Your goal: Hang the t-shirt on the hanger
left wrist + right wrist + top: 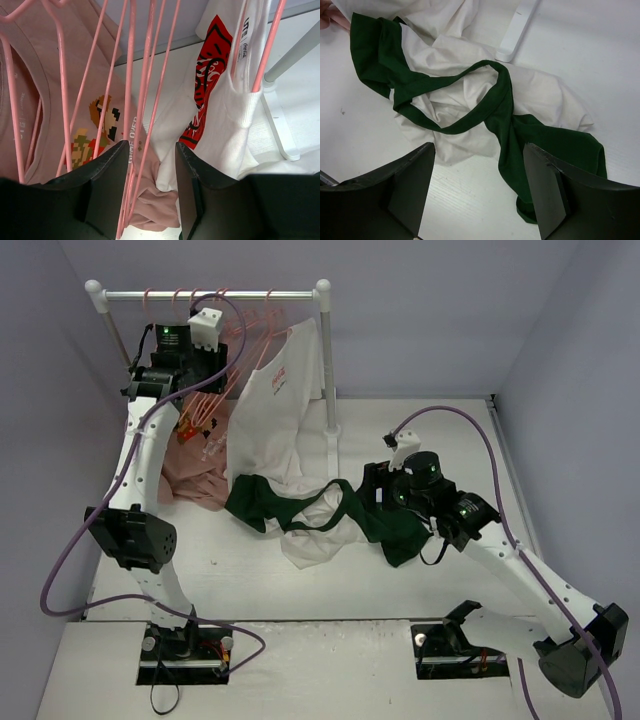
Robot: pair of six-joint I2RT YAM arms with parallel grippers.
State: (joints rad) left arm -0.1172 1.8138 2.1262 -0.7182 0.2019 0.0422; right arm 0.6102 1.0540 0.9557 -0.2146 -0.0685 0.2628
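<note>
Reaching for the hanger [131,75] at upper left, left fingers [107,185] part-open astride several wires.
Isolate one hanger before closing; right fingers [410,185] hover wide above the t-shirt [545,100].

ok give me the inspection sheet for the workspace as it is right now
surface: white table
job's things: t-shirt crumpled on the table, on no hanger; pink hangers on the rail
clutter: white shirt with red print, salmon shirt, both at the rail
grippers: left gripper open, hanger wires between its fingers; right gripper open above the t-shirt
cables: purple cables loop off both arms
surroundings: plain walls
</note>
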